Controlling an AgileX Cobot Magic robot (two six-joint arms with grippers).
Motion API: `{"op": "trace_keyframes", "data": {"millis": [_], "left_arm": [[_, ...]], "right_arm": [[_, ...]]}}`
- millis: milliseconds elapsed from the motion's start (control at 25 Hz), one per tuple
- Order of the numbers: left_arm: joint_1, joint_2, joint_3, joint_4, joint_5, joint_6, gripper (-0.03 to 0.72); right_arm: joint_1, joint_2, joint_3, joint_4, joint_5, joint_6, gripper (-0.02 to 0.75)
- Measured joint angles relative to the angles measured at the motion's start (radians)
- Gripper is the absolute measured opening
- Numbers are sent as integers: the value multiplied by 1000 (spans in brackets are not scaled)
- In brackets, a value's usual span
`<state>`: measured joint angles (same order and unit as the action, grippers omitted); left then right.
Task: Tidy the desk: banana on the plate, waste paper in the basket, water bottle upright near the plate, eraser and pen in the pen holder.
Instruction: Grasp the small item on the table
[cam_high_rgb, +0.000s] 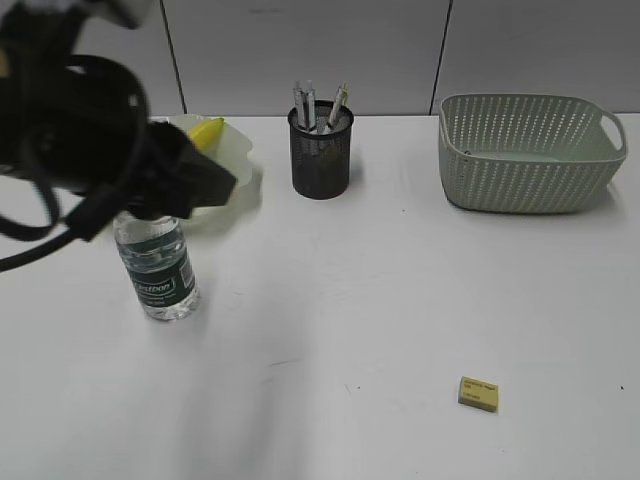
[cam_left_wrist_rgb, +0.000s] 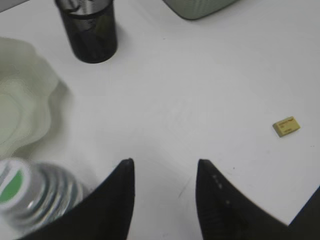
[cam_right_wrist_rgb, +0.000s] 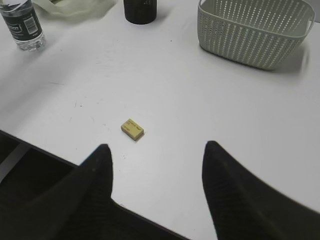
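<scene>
A clear water bottle (cam_high_rgb: 157, 268) stands upright next to the pale plate (cam_high_rgb: 240, 160); it also shows in the left wrist view (cam_left_wrist_rgb: 30, 197) and the right wrist view (cam_right_wrist_rgb: 22, 25). A banana (cam_high_rgb: 207, 132) lies on the plate. A black mesh pen holder (cam_high_rgb: 321, 152) holds pens. A yellow eraser (cam_high_rgb: 479, 393) lies on the table at the front right; it also shows in the left wrist view (cam_left_wrist_rgb: 286, 126) and the right wrist view (cam_right_wrist_rgb: 132, 129). My left gripper (cam_left_wrist_rgb: 165, 165) is open and empty just above and right of the bottle. My right gripper (cam_right_wrist_rgb: 157, 150) is open, above the table's front edge near the eraser.
A grey-green woven basket (cam_high_rgb: 530, 150) stands at the back right; its contents are hidden. The white table (cam_high_rgb: 350, 300) spreads between the bottle and the eraser. The left arm (cam_high_rgb: 90, 140) covers the plate's left part in the exterior view.
</scene>
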<state>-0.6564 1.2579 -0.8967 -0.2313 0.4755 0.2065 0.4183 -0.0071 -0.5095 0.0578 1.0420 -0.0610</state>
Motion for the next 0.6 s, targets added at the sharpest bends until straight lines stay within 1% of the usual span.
{"op": "trace_keyframes", "data": {"millis": [160, 240, 320, 480, 600], "left_arm": [[-86, 182, -152, -2, 3, 39, 310], [-115, 269, -222, -3, 13, 44, 314], [-141, 340, -308, -3, 21, 50, 330], [-192, 468, -433, -3, 44, 98, 385], [-228, 549, -511, -3, 89, 144, 400]], "right_arm": [[0, 0, 0, 0, 0, 0, 457], [0, 0, 0, 0, 0, 0, 457], [0, 0, 0, 0, 0, 0, 457], [0, 0, 0, 0, 0, 0, 457], [0, 0, 0, 0, 0, 0, 457]]}}
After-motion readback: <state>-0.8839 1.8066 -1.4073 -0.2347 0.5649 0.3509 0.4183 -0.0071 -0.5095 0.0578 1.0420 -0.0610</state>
